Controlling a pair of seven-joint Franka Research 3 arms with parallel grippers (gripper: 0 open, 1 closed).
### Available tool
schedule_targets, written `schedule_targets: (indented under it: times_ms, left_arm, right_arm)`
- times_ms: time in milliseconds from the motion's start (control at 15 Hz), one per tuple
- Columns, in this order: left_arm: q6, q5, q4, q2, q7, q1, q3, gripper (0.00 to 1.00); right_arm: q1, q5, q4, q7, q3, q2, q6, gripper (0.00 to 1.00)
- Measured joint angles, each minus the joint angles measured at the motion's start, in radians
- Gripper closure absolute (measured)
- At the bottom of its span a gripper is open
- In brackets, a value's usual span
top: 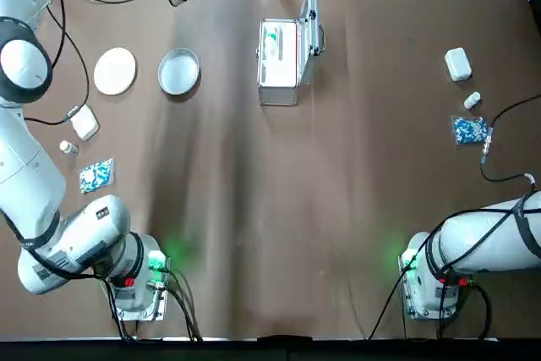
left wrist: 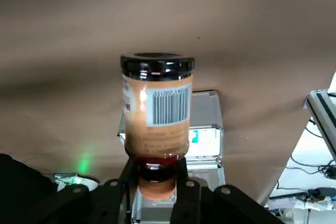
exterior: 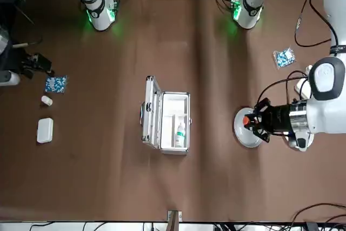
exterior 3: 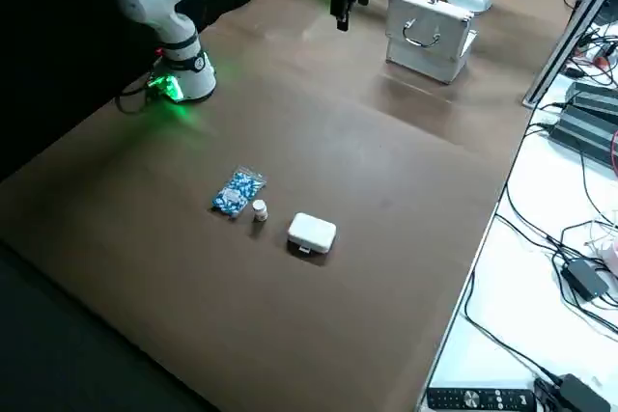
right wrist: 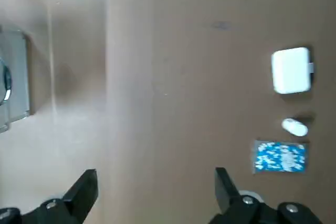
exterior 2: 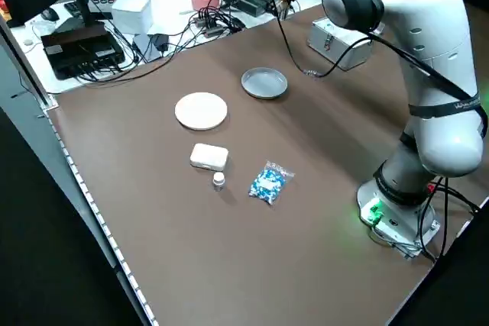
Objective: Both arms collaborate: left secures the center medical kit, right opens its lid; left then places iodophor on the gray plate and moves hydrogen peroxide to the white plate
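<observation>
**Left claw holding iodophor above the gray plate; kit open**

Table (top: 254, 209): brown, both arm bases at the near edge.

Left arm: reached towards the far left part of the table. Left gripper (left wrist: 156, 174) was clenched on one end of the iodophor bottle (left wrist: 156, 108), an amber bottle with a barcode label. In the front view the claw and bottle hung over the gray plate (exterior: 240, 133), clear of the surface.

Right arm: held off near the right edge of the table. Right gripper (right wrist: 155, 182) was released, fingers wide apart, nothing between them.

Medical kit (top: 279, 61): in the middle of the table towards the far edge, lid (top: 311, 19) standing upright on the side nearer the right edge. The hydrogen peroxide bottle (exterior: 180, 131), white, lay inside the open tray.

White plate (top: 115, 70): just beside the gray plate, on the side nearer the left edge, nothing on it.

Small items: a white box (top: 84, 122), a vial (top: 68, 148) and a blue packet (top: 95, 176) sat near the left edge. A matching set lay near the right edge.
</observation>
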State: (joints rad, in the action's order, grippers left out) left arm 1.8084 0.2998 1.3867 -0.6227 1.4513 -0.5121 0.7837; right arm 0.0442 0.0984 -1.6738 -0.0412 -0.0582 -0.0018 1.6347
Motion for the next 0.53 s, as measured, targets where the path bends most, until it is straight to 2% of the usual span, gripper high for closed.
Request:
schedule_targets:
  times_ms: [533]
  left_arm:
    - [-0.001,0.036,0.01,-0.04,-0.112,-0.058,0.0,0.67]
  right_arm:
    - [0.009,0.014,0.018,0.0,-0.007,0.027,0.017,0.02]
